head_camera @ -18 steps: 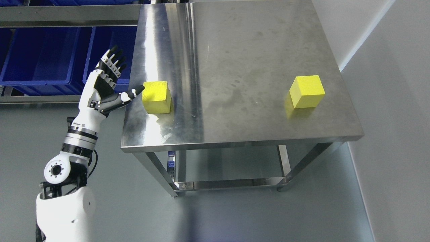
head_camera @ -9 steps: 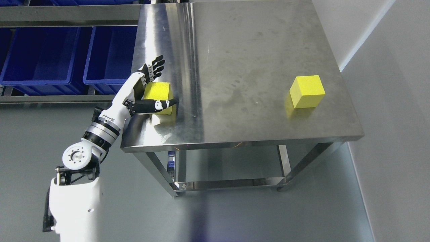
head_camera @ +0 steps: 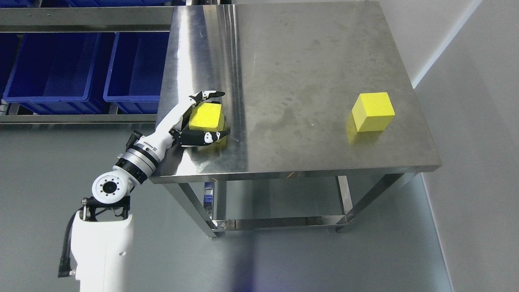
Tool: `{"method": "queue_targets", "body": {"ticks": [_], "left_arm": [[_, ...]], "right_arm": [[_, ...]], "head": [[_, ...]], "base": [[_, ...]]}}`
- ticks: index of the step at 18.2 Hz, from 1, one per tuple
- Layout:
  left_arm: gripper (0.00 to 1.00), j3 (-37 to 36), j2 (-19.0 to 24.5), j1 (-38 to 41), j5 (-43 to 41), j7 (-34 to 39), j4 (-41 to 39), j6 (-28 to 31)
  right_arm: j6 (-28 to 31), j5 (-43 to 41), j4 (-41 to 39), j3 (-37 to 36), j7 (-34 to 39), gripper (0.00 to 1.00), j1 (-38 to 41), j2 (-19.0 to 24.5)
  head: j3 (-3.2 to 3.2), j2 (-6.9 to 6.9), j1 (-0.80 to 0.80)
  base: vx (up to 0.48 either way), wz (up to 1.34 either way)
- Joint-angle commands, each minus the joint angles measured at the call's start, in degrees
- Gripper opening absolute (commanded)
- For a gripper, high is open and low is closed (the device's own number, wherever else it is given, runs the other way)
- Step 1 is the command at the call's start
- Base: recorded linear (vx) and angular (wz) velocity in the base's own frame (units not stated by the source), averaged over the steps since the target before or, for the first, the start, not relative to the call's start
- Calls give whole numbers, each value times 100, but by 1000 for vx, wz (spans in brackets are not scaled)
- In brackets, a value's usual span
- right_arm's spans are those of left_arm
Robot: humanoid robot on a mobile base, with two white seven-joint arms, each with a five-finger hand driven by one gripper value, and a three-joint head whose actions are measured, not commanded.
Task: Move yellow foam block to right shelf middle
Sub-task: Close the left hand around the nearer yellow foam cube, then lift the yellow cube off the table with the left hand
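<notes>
The left hand [head_camera: 198, 121] is cupping the yellow foam block [head_camera: 205, 117] near the steel table's [head_camera: 308, 73] left edge, fingers [head_camera: 206, 95] behind, thumb [head_camera: 204, 137] in front, not visibly clamped.

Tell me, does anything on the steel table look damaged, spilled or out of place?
Nothing stands out. Both yellow foam blocks sit flat and look intact: one between the left hand's fingers near the left edge, the other alone on the right. The steel table shows only dull smudges.
</notes>
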Motion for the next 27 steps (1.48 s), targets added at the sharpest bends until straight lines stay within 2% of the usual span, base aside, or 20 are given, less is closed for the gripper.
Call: {"method": "queue_targets", "body": {"ticks": [1,4,10,14,18,22,27], "left_arm": [[21,-147,99,20,-220,-110,50,18],[9,-52,99,-85,-150,-67,50,-69],[0,739,99,-340,456,109,41,-210],[0,1187,99,-358,780,618,15,-395],[0,1917,99,-340,2018,979,15,-395],[0,2137,99,-253,3065,980,15,-404],[0,2190,99,-165,3269,980,59,-395]], "right_arm": [[-2,17,-100,0,-1,100,9,-100],[-2,17,-100,0,-1,100,9,-100],[-2,17,-100,0,-1,100,9,-100],[-2,17,-100,0,-1,100,9,-100],[-2,17,-100,0,-1,100,9,-100],[-2,17,-100,0,-1,100,9,-100],[-11,17,-100,0,-1,100,9,-100]], "head": [[0,0,0],[0,0,0],[0,0,0],[0,0,0],[0,0,0],[0,0,0],[0,0,0]], "base": [[4,35],[4,34],[0,6],[-4,-34],[1,54],[-14,294],[-44,648]]}}
